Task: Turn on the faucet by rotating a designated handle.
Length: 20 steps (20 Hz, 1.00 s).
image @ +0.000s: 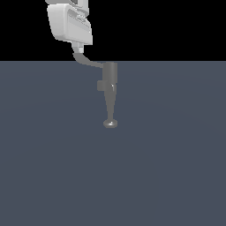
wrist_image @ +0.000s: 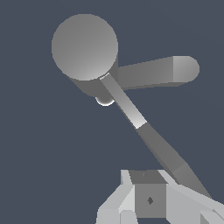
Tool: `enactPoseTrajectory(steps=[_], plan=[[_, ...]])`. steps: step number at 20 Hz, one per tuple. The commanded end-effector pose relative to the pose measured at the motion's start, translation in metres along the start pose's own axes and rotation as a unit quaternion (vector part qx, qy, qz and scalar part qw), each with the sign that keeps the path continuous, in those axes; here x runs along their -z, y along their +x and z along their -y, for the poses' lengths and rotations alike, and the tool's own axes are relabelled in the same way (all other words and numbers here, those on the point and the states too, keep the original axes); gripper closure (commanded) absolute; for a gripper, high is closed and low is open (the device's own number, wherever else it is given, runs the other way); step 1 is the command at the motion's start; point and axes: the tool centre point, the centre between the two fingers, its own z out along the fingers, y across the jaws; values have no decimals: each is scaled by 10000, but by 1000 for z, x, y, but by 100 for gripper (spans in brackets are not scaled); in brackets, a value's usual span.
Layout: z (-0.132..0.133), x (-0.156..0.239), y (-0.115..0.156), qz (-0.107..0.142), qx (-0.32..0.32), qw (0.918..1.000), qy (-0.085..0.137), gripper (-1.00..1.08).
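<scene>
While the arm hangs at the upper left of the exterior frame, I judge that I am at the contact step: the white gripper (image: 78,47) has its fingertips down at the outer end of the handle (image: 86,61), and the turn itself looks not yet made.

The faucet (image: 109,79) stands in the upper middle of that frame, on a plain dark grey-blue floor (image: 167,167). Its cylindrical body rises at the line where the floor meets black background, and its tapered stem (image: 110,108) runs down the frame to a rounded foot near the centre. The handle is a thin curved lever leaving the body toward the frame's left and bending upward into the gripper.

In the wrist view I look down on the round top of the faucet body (wrist_image: 84,47). The spout (wrist_image: 157,72) points away to one side, and the handle (wrist_image: 148,135) runs as a long flat strip from the body toward the gripper's fingers (wrist_image: 127,197), its far end passing beside the pale finger blocks.

The fingers appear set close together at the handle's end. Whether they actually pinch the lever or only rest against it I cannot tell, since the meeting point is cut off.

My next move, as I judge it, calls for a sideways sweep around the body's axis, keeping contact so the lever does not slip free.
</scene>
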Motion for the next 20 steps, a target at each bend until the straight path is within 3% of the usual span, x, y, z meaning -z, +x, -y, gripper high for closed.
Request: enactPoseTrajectory(steps=[1, 20], plan=[[-5, 0, 5, -6, -4, 10000, -12, 108], [-39, -1, 37, -5, 5, 10000, -25, 108]])
